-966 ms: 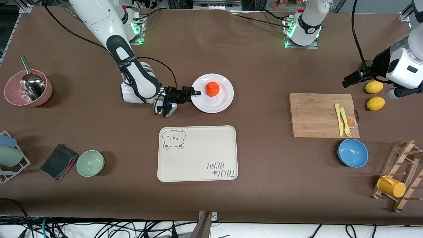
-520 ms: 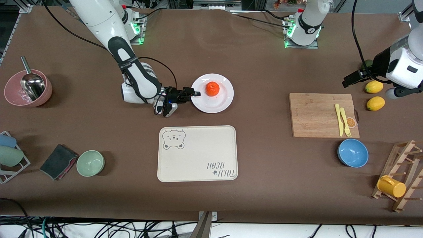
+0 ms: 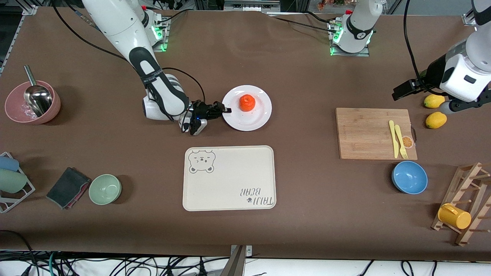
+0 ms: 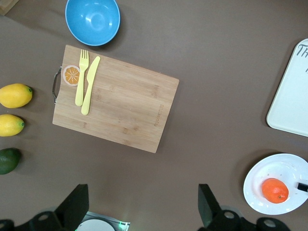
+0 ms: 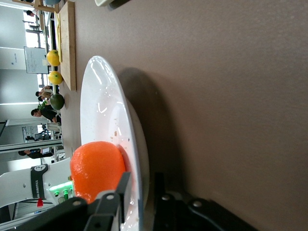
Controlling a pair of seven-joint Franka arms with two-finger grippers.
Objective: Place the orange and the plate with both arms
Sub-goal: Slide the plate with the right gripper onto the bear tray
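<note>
The white plate [image 3: 251,119] lies mid-table, farther from the front camera than the bear tray. The orange [image 3: 246,102] sits on it. My right gripper [image 3: 226,110] is low at the plate's rim on the right arm's side. In the right wrist view the plate's rim [image 5: 103,106] runs between the right gripper's [image 5: 142,178] two fingers, one above it by the orange [image 5: 96,168] and one under it, with small gaps showing. My left gripper [image 3: 396,95] is open and empty, up over the table beside the lemons; its wrist view shows it [image 4: 142,204] far from the plate [image 4: 288,168] and orange [image 4: 275,190].
The cream bear tray [image 3: 229,178] lies nearer the camera than the plate. A cutting board [image 3: 368,134] with yellow cutlery, two lemons [image 3: 435,111] and a blue bowl [image 3: 409,177] are toward the left arm's end. A green bowl [image 3: 104,189] and pink bowl [image 3: 32,101] are toward the right arm's end.
The right arm has edged a little toward the plate, its fingers staying at the rim. The left gripper has drifted slightly toward the table's middle. Plate and orange have barely moved.
</note>
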